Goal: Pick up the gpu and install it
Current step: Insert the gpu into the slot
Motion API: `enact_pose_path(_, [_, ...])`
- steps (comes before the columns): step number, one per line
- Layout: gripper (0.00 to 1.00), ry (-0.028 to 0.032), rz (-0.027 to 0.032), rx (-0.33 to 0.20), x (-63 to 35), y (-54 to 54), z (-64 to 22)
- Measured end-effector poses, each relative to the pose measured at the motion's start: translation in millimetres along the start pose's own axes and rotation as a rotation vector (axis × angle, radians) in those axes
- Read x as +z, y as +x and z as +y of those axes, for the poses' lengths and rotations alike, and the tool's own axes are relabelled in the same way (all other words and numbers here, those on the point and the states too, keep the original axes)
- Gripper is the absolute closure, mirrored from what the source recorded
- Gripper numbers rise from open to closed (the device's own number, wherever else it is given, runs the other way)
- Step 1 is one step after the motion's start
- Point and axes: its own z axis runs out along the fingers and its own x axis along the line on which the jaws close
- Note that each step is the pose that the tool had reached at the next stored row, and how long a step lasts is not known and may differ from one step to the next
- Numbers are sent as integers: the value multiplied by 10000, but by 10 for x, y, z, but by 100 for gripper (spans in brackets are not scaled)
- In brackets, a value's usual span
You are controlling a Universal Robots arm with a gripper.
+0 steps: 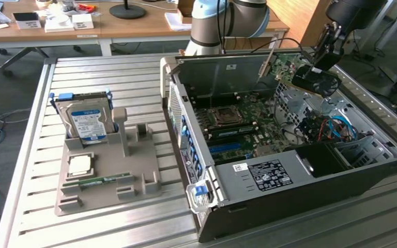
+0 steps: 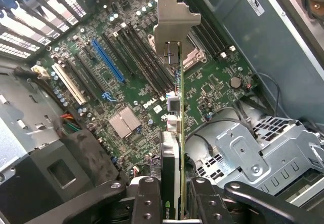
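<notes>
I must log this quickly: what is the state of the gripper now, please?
Gripper: closed on the gpu, holding it over the motherboard.

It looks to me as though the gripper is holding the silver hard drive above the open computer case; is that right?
Not quite: the gripper holds the gpu, seen edge-on in the wrist view, above the open computer case. The exterior view shows the hard drive standing in the grey holder beside the case.
</notes>
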Motion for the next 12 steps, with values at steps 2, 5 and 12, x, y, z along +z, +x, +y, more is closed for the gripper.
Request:
enact_pose_path(2, [73,0,0,0,0,0,0])
enact_pose_path(5, [73,-1,3,-57,0,0,0])
enact_pose_path(12, [73,-11,33,-641,1,0,0])
